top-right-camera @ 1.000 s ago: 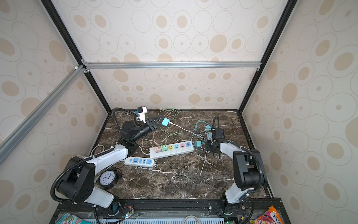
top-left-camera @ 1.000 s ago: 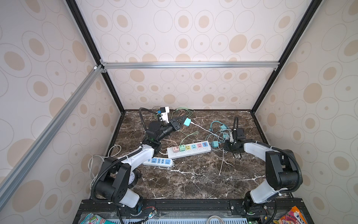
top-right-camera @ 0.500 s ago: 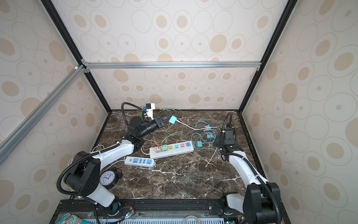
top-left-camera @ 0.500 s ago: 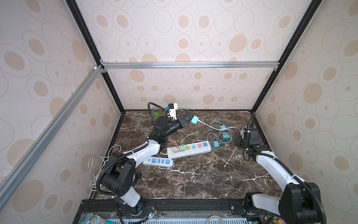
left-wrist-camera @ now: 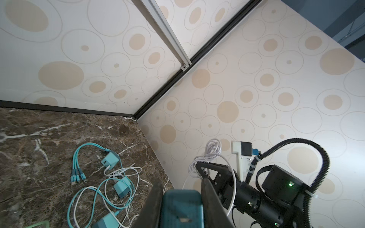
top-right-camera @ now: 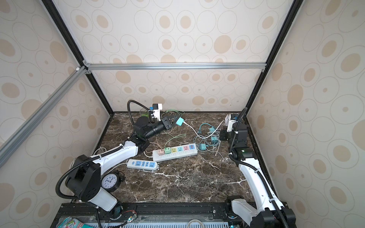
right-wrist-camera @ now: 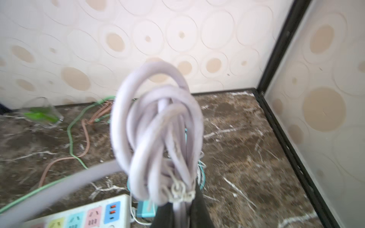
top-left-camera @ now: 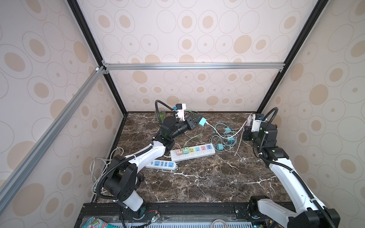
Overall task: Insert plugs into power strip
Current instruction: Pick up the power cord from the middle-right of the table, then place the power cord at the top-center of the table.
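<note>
Top views: the left hand (top-left-camera: pixel 198 121) is clenching a teal plug (top-left-camera: pixel 202 121) behind the strip (top-left-camera: pixel 197 156). The plug's white cable is trailing across the desk (top-left-camera: pixel 207 183) toward the right hand (top-left-camera: pixel 247 127). That hand is pinching a white coil (top-left-camera: pixel 249 118) well off the strip's far end, near the side wall. A pink plug (top-left-camera: pixel 179 151) and a green plug (top-left-camera: pixel 185 150) are sitting in the sockets at the strip's end nearest the left arm. Loose plugs (top-left-camera: pixel 230 140) (three, all teal) are lying in tangled cables just off the other end. A blue strip (top-left-camera: pixel 162 164) is lying just in front. A clock (top-right-camera: pixel 109 180) is standing by the left arm's base.

Left wrist: the fingers (left-wrist-camera: pixel 210 199) are pressing both sides of the plug (left-wrist-camera: pixel 182 209). Beyond it, the right hand (left-wrist-camera: pixel 200 167) is gripping the coil (left-wrist-camera: pixel 212 150).

Right wrist (blurred): the coil (right-wrist-camera: pixel 156 122) is standing up from the closed right hand (right-wrist-camera: pixel 183 211). The strip's (right-wrist-camera: pixel 79 215) blue, pink and yellow sockets are showing empty below it.
</note>
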Action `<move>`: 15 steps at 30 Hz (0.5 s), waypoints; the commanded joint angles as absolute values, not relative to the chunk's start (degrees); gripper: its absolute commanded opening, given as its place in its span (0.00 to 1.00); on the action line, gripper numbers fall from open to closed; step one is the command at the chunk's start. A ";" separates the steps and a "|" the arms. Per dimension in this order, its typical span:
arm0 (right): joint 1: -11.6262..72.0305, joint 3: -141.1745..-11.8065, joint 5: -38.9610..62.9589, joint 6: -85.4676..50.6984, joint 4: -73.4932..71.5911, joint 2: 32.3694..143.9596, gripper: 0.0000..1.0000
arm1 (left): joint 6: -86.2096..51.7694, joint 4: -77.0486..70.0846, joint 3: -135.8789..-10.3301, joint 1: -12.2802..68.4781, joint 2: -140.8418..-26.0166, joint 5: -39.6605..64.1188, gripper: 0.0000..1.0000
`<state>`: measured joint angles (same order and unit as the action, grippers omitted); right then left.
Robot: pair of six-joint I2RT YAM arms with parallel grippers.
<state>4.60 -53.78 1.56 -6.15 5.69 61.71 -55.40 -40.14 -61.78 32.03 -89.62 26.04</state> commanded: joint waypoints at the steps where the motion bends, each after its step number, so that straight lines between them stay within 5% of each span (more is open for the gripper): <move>1: 6.65 -57.94 11.49 -3.65 -1.43 66.71 0.00 | -54.01 -43.58 -60.30 31.73 -87.52 21.93 0.00; 15: 13.56 -87.62 7.02 -1.92 -8.40 106.42 0.00 | -58.99 -54.23 -58.51 28.27 -94.22 10.62 0.00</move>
